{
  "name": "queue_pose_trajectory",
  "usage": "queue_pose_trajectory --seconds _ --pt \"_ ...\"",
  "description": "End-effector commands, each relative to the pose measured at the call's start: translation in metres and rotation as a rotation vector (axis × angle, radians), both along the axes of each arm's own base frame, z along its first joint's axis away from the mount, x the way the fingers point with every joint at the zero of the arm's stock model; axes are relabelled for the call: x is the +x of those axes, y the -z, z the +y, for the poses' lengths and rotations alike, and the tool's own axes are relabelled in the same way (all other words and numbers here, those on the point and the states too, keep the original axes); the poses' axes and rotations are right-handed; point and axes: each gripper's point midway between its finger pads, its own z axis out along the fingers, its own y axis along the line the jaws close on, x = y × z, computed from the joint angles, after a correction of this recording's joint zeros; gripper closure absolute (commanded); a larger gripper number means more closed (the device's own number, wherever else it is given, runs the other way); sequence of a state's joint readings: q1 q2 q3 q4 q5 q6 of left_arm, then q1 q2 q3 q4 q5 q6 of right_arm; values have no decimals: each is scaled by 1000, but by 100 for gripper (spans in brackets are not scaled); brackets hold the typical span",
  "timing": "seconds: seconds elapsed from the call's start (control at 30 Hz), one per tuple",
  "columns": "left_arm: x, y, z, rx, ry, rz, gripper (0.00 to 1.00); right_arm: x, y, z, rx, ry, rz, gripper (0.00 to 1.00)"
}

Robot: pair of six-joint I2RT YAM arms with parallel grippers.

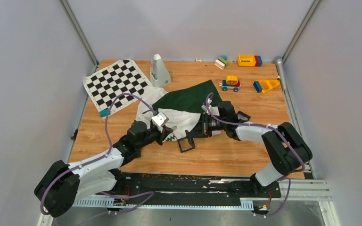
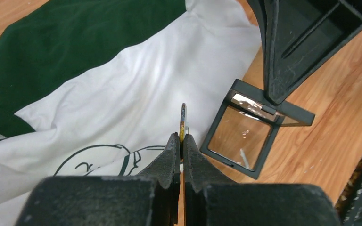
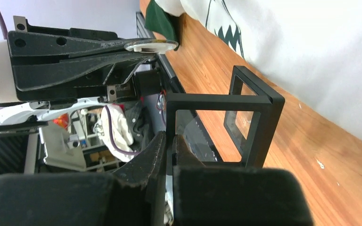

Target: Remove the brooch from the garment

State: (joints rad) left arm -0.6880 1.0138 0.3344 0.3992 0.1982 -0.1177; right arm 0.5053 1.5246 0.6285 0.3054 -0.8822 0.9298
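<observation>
Brooch [image 2: 183, 117] in left tool [image 2: 182, 139], above garment [image 2: 122, 94] edge

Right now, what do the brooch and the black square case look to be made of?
The brooch: probably metal, a thin rigid disc with a yellowish glinting edge. The case: likely hard plastic, matte black, with crisp straight edges; its window is clear and glossy, film or plastic, I cannot tell which.

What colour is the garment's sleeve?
The sleeve is dark green; the left wrist view shows it best.
</observation>
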Motion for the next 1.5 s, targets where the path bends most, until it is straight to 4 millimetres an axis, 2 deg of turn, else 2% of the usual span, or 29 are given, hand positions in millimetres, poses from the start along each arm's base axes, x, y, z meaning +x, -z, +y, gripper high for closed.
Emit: queue_pose_trajectory --seconds 0.0,0.3,0.5,0.77,0.93,1.17,1.47 --pt "10 -15 0 55 15 -201 100 8 -20 10 106 -123 -78 100" --pt "9 -2 -5 122 59 -256 100 16 -12 17 137 -220 -137 100" --pt "-1 9 -17 188 155 -305 100 17 -7 17 157 -228 -153 100" --pt "-6 15 -21 210 189 -300 100 23 0 6 173 -197 -136 100" --pt "-9 28 -31 220 243 -255 98 28 4 0 165 -171 -137 100" --pt "1 39 -37 257 234 -237 97 29 7 -3 168 -167 -125 100" --pt "14 29 -37 258 181 -283 96 27 12 -3 185 -175 -98 100"
